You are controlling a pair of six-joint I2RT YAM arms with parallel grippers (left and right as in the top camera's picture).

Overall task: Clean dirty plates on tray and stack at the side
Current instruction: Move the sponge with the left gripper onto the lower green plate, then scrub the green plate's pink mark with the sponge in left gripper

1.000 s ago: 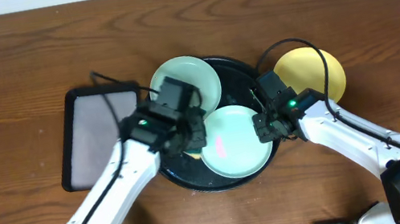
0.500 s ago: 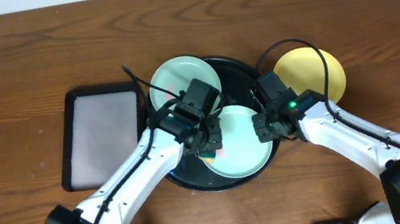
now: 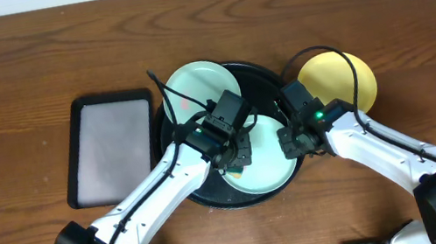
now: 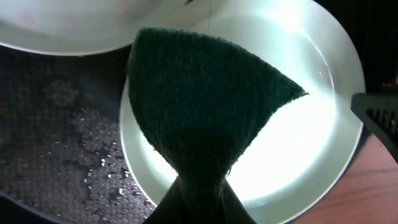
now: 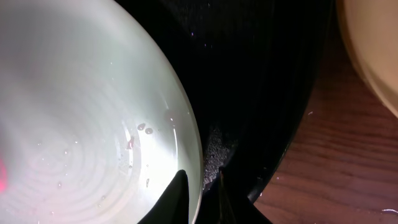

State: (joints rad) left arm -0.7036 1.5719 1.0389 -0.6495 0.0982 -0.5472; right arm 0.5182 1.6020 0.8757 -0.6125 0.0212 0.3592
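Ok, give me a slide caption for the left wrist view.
Left gripper holds a dark green scouring pad over a mint-green plate sitting on the wet black tray.

The large round black tray [image 3: 255, 76] sits midway along the wooden table [image 3: 14, 67]. One pale mint-green round plastic plate [image 3: 194, 86] overlaps its rear-left rim; a second mint-green plate [image 3: 273, 175] lies inside at the front, a dark green scouring pad [image 4: 199, 106] over it. A yellow round plastic plate [image 3: 345, 87] lies just right, a rectangular black tray [image 3: 112, 149] left

The overhead view looks straight down from high on the brown wooden table [image 3: 14, 67]. Both wrist views sit close, facing downward; all three share the nearer pale mint-green round plastic plate [image 3: 271, 164] in the glossy black round tray [image 3: 259, 88].
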